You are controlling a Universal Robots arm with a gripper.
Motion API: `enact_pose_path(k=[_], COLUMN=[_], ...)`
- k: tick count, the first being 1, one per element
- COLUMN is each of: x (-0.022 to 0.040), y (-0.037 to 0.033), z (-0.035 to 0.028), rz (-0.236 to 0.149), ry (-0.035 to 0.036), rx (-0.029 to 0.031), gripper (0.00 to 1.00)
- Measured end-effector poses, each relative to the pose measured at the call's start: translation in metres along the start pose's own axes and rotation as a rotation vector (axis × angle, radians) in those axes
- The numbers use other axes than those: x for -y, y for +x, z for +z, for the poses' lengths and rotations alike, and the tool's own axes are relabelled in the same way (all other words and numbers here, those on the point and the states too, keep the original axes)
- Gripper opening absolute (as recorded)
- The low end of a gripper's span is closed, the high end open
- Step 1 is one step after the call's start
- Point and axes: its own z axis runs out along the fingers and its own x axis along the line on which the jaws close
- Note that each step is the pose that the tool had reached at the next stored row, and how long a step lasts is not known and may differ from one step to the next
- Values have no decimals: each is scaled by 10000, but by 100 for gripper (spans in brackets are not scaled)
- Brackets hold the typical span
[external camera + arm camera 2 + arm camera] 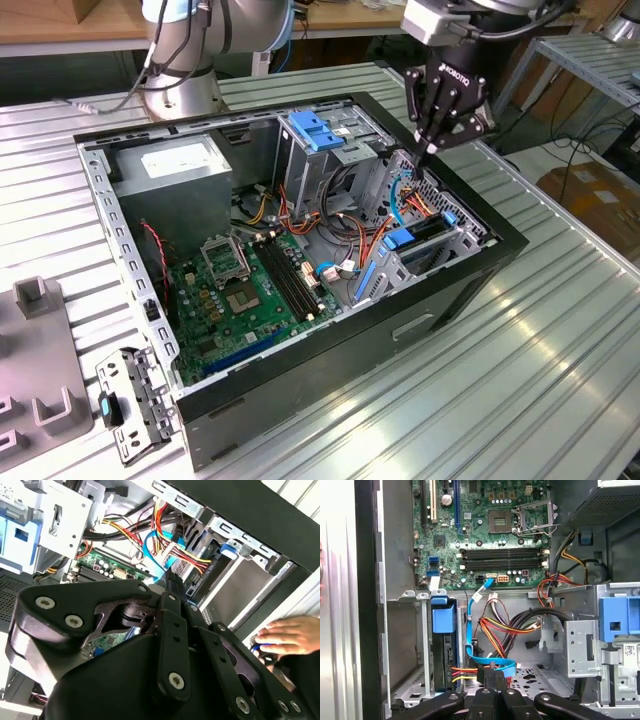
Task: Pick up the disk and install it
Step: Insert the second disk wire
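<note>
The disk (420,232) sits on edge in the low drive cage of the open computer case (470,285), its blue carrier rail (399,238) facing the motherboard. In the first wrist view the disk (443,650) is a dark slab under a blue tab, with coloured power wires and a blue ribbon cable at its end. My gripper (428,152) hangs just above the cage's far corner, shut, with nothing seen between its fingers. Its closed tip (493,674) hovers over the cable connectors beside the disk. The second wrist view shows the same tip (170,579) pointing at the cables.
A green motherboard (240,290), a grey power supply (180,165) and a tall drive bay with a blue latch (315,130) fill the case. A person's hand (295,635) is beyond the case's outer edge. A grey fixture (35,370) and a metal bracket (135,400) lie on the table.
</note>
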Motion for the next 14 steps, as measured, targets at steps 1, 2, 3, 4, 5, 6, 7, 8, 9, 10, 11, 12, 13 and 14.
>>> enact_pose_path(k=[1, 2, 3, 4, 5, 6, 7, 8, 9, 10, 11, 12, 13, 14], x=[4, 7, 9, 10, 11, 11, 12, 12, 11, 11, 11, 11, 10, 10], y=[-16, -38, -49, -53, -56, -60, -62, -69, -73, -76, -80, -80, -79, -79], z=[2, 18, 35, 48, 63, 71, 76, 84, 85, 87, 86, 80, 65, 44], rz=[-1, 3, 4, 5, 6, 8, 10, 15, 18, 21, 23, 23, 22, 22], ry=[-9, -6, -4, -1, 3, 7, 12, 24, 31, 36, 40, 40, 31, 8], rx=[-42, -122, -166, -210, -285, -369, -445, -662, -792, -894, -958, -966, -972, -991], gripper=[11, 11, 11, 11, 11, 11, 23, 23, 30, 30, 30, 30, 30, 30])
